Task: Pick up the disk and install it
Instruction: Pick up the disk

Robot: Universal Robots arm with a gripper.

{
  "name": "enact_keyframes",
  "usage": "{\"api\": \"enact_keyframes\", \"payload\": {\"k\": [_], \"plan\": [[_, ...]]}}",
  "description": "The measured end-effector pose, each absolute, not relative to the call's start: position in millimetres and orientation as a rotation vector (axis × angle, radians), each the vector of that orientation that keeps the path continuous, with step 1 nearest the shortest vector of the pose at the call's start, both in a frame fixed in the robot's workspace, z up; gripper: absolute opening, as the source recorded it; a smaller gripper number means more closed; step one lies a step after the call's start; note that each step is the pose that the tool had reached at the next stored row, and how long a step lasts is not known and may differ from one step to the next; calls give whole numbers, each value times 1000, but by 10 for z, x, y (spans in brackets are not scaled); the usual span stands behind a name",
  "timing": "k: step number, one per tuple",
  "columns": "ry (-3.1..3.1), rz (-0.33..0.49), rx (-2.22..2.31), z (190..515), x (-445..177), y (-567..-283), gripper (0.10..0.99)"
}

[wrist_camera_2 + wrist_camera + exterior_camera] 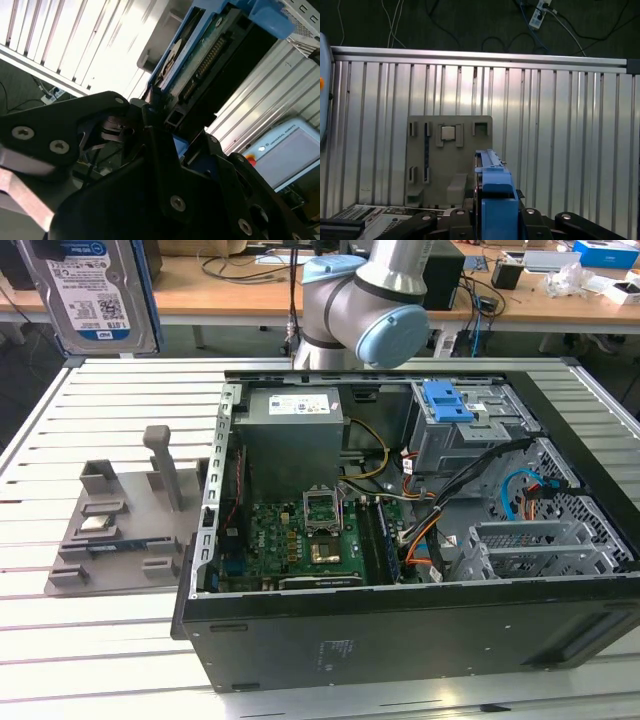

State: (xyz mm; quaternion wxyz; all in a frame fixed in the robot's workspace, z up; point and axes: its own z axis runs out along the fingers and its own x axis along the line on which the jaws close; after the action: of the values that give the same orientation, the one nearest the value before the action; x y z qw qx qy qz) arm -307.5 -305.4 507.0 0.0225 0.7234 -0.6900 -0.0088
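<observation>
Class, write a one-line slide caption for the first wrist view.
Gripper holds the disk edge-on above the slatted table, where a grey fixture plate carries a small silver chip.

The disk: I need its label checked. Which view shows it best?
The exterior view: the disk faces that camera, label visible. The second wrist view shows its connector edge, the first wrist view its blue carrier.

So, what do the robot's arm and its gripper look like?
The arm has silver-grey rounded segments and a pale blue joint cap. The gripper, in both wrist views, is matte black and angular, with small silver screws.
</observation>
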Motion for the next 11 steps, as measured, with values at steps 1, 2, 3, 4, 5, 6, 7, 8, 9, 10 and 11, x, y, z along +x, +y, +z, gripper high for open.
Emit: {"api": "enact_keyframes", "payload": {"k": [1,2,3,4,5,6,7,8,9,10,11], "plan": [[-2137,-27,2241,5069,-3014,-3054,369],[-2137,-27,2241,5070,-2981,-3054,369],[-2137,-27,2241,5070,-2938,-3054,369],[-2137,-27,2241,5070,-2901,-3054,369],[-2137,-27,2241,5070,-2863,-3054,369],[-2137,-27,2241,5070,-2832,-3053,369],[-2137,-27,2241,5070,-2802,-3053,369],[-2137,-27,2241,5070,-2770,-3053,369],[-2137,-27,2241,5069,-2741,-3053,369],[-2137,-27,2241,5070,-2701,-3054,369],[-2137,-27,2241,5070,-2674,-3054,369]]}}
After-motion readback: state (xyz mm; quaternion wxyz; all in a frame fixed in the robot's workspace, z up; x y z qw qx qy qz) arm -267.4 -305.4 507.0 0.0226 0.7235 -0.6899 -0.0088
